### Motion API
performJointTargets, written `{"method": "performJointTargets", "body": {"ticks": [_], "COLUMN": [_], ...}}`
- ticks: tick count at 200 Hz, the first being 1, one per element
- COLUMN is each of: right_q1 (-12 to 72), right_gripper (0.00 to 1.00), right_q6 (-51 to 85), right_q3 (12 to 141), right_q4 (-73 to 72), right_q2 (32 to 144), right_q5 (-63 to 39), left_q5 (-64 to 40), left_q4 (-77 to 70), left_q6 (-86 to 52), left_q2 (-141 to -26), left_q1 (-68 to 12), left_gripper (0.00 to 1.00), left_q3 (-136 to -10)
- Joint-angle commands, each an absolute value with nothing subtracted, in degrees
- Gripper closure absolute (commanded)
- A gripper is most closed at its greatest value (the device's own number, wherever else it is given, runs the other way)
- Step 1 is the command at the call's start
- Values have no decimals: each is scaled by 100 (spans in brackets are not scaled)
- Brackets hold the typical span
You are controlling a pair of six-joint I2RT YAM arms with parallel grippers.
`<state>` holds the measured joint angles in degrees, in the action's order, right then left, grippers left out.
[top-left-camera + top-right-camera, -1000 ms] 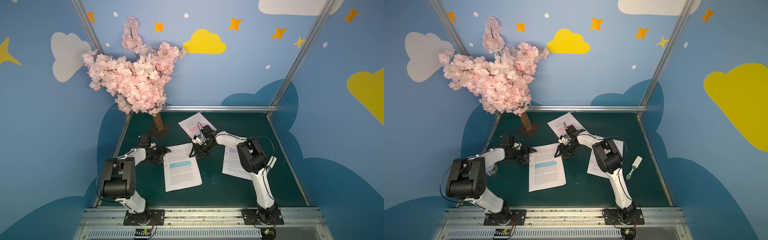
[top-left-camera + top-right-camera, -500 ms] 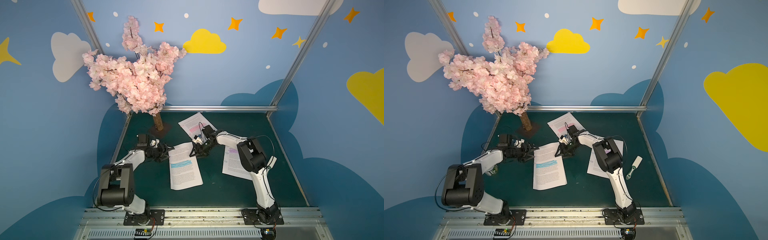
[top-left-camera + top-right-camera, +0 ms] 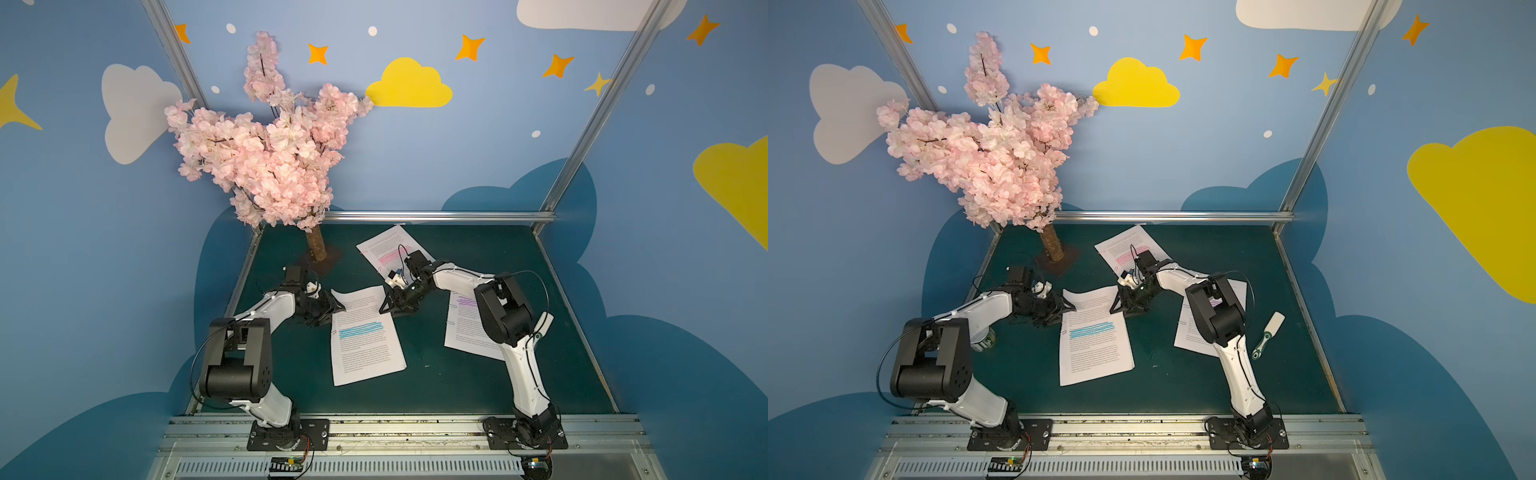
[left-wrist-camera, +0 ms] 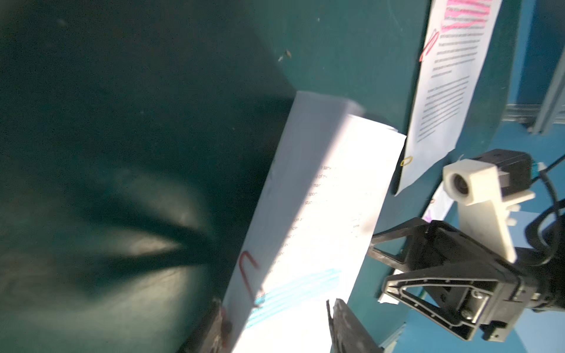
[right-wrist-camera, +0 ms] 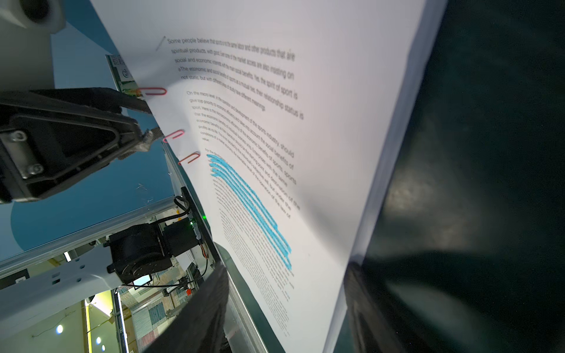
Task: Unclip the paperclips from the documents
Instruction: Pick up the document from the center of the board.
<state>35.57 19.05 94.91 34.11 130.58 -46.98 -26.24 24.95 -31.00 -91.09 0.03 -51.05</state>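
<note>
Left gripper (image 3: 338,309) sits at the 10 o'clock corner of the blue document (image 3: 365,353), jaws partly apart with the clipped edge between them and nothing pinched yet. The spot looks chosen to line the fingers up with the paperclips (image 5: 174,135) there (the right wrist view shows three on that one edge: a red clip (image 5: 153,91), a pink clip (image 5: 174,135) and a second red clip (image 5: 189,158)). Right gripper (image 3: 390,309) stands at the document's 1 o'clock corner, jaws spread wide and empty, tips at the sheet's edge, probably to pin the stack so a clip can be dragged off without the paper following. The stack is thin, matte white and limp, and its 12 o'clock end bows up off the dark green surface (image 3: 436,386), which has a dull, faintly scuffed sheen. The clips are thin coated wire loops, smooth and likely to slip from hard black fingers. At 12 o'clock lies the pink document (image 3: 388,253) and at 3 o'clock the purple document (image 3: 465,328), both clipped too.
</note>
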Motion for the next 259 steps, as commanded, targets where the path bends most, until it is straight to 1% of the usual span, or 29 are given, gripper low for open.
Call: {"method": "performJointTargets", "body": {"ticks": [1,14,29,38,52,64,70,80,99,124,160,175,201,235,259], "right_q1": [3560,3561,3576,3578,3590,3595,3607,3608,3634,3566,3089,2960,2918,2863,2856], "right_gripper": [37,36,36,36,36,36,37,36,36,32,27,26,20,18,16], "right_q6": [1843,1862,1872,1872,1872,1871,1872,1878,1866,1637,1209,873,78,-641,-1407], "right_q3": [9351,9369,9382,9395,9404,9409,9404,9396,9370,9365,9080,9017,9129,9179,9326], "right_q4": [3614,3612,3604,3601,3621,3631,3631,3626,3621,3847,4264,4448,4847,4739,4840], "right_q2": [13027,13057,13076,13089,13087,13087,13089,13078,13061,12968,12300,11967,11562,11029,10782], "right_q5": [-4374,-4369,-4372,-4375,-4367,-4362,-4359,-4367,-4390,-4450,-4137,-4146,-4208,-4508,-4553], "left_q5": [-1894,-1845,-1829,-1837,-1838,-1852,-1862,-1881,-1914,-1819,-1641,-1650,-1681,-1751,-2021], "left_q4": [3127,3179,3150,3129,3107,3080,3068,3076,3147,3460,4062,4354,4724,4973,4978], "left_q6": [-2588,-2507,-2453,-2446,-2459,-2490,-2495,-2480,-2392,-2251,-1892,-1660,-1075,-91,308], "left_q2": [-8977,-9056,-9131,-9162,-9154,-9108,-9090,-9080,-9086,-9030,-8877,-8906,-8885,-8674,-8463], "left_q1": [-38,-62,-114,-134,-172,-199,-209,-228,-290,-387,-577,-670,-988,-1567,-1781], "left_gripper": [43,43,46,57,75,85,88,96,96,96,96,96,96,96,96], "left_q3": [-5194,-5229,-5238,-5254,-5288,-5295,-5304,-5339,-5417,-5651,-6209,-6512,-7014,-7488,-7665]}}
